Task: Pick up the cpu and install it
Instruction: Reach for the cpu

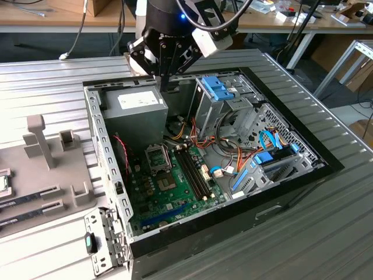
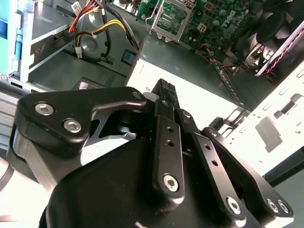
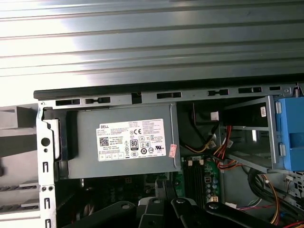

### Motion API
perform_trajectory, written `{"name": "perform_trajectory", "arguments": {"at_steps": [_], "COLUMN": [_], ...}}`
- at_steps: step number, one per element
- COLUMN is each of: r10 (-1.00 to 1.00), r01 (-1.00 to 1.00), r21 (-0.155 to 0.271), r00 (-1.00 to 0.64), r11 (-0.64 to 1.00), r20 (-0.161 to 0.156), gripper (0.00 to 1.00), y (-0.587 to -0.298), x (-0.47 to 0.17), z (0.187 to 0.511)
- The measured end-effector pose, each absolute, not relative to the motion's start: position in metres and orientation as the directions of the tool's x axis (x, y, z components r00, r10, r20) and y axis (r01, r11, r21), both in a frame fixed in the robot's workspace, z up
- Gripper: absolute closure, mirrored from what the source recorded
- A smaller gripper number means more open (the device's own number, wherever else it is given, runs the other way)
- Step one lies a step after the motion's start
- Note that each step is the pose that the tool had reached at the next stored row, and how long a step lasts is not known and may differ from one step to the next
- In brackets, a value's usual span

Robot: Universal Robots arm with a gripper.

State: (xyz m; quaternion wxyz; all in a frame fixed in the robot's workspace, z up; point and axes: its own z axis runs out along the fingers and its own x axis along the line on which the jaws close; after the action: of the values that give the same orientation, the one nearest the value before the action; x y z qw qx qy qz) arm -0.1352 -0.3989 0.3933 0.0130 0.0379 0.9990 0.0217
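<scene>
Gripper (image 1: 165, 86) hangs over the power supply (image 1: 133, 111), fingers seemingly closed on nothing; the shadowed socket (image 1: 157, 158) sits at its six o'clock in the exterior view.

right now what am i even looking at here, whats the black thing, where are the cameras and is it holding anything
It is a robot arm whose black gripper hangs over an open computer case lying on a ribbed grey table. The exterior view looks on from off the arm; both wrist views ride on it. The gripper is above the grey power supply, which sits next to the green motherboard. Its fingers are shut together with nothing visible between them. A grey holder stands at the exterior view's left.
</scene>
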Motion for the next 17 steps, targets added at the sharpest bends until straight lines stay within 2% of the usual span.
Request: {"name": "perform_trajectory", "arguments": {"at_steps": [17], "r10": [0.076], "r01": [0.075], "r21": [0.044], "r00": [-0.997], "r11": [0.996], "r20": [-0.024], "gripper": [0.89], "y": [-0.4015], "x": [-0.1380], "z": [0.3933]}}
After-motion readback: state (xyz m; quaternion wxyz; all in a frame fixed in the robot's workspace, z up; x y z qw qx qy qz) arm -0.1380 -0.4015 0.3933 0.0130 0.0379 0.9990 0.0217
